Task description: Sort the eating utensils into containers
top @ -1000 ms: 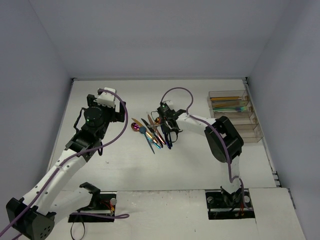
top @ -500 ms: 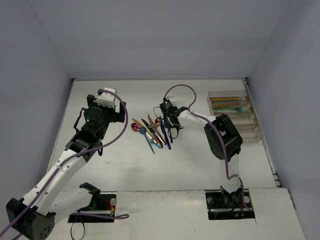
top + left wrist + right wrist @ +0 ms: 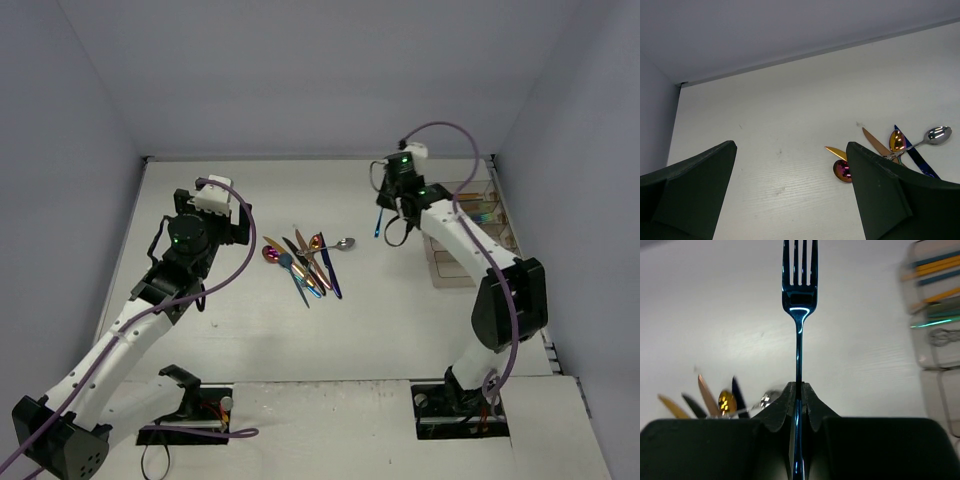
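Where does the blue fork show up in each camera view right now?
Top external: blue fork just right of centre, under the right arm's wrist.
Left wrist: not in it.
Right wrist: centre, tines up, handle clamped in the right gripper.
Shared landmark: silver spoon.

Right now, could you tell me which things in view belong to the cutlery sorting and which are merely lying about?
Part of the job:
- blue fork, clamped in the right fingers
- utensil pile
- silver spoon at the pile's edge
- clear containers, with sorted utensils inside

Not part of it:
- purple cables
- white table
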`<action>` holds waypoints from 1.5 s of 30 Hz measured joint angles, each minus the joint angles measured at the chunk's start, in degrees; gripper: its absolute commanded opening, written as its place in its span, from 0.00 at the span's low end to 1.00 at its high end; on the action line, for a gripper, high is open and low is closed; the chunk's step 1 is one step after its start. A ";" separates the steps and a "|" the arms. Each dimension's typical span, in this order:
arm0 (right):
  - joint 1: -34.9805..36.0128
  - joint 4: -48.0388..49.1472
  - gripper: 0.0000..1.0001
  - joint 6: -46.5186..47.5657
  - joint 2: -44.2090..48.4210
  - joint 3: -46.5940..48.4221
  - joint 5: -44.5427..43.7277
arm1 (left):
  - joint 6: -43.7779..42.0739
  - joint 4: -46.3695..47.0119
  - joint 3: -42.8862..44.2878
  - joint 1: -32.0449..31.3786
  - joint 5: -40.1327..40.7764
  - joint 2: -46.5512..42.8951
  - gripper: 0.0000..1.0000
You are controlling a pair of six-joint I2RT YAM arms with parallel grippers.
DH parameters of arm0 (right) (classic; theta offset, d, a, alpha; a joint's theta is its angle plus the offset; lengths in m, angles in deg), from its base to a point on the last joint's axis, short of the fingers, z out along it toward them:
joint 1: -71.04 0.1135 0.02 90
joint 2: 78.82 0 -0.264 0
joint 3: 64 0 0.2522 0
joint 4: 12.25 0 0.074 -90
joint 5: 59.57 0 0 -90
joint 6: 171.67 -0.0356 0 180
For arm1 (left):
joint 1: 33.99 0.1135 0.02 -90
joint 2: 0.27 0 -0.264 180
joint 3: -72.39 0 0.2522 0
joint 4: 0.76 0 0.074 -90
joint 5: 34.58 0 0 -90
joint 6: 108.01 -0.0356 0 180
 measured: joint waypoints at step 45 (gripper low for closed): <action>-29.50 7.23 0.21 -44.28 -11.54 -5.46 -7.48 | 0.00 -0.42 0.00 0.00 -0.10 -1.29 0.90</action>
